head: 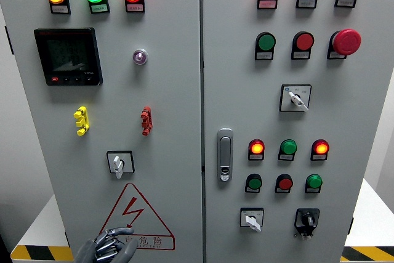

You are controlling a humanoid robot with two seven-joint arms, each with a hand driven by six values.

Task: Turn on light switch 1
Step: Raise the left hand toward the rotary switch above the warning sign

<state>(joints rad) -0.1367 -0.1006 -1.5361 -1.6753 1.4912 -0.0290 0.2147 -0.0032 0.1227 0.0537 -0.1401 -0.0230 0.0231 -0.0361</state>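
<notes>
Rising from the bottom edge, the grey-fingered left hand (106, 248) shows loosely curled fingers holding nothing, overlapping the red triangular hazard label (136, 217) on the grey metal cabinet door (172, 90). Above the hand sits a white rotary selector switch (119, 163). Higher up are yellow (81, 120) and red toggle handles (146, 121), then a black display meter (68, 56).
</notes>
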